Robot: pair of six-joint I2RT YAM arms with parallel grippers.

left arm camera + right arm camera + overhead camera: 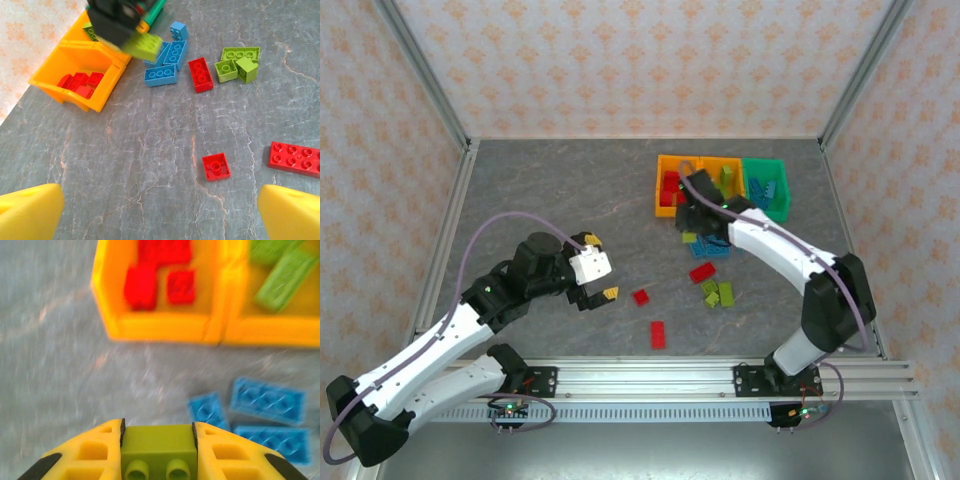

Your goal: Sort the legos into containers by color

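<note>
My right gripper (158,429) is shut on a lime green lego (159,452) and holds it above the table, just in front of the containers. The left orange bin (150,327) holds red legos (160,275); the middle orange bin (280,330) holds green ones. The green bin (767,185) stands at the right of the row. Blue legos (267,400) lie below the gripper. My left gripper (160,215) hangs open over bare table, a small red lego (216,166) just ahead of it. The left wrist view also catches the lifted green lego (145,46).
Loose on the table are a long red brick (295,158), another red brick (200,74), a cluster of green bricks (240,62) and blue bricks (165,62). Metal frame rails (450,230) border the table. The table's left half (540,190) is bare.
</note>
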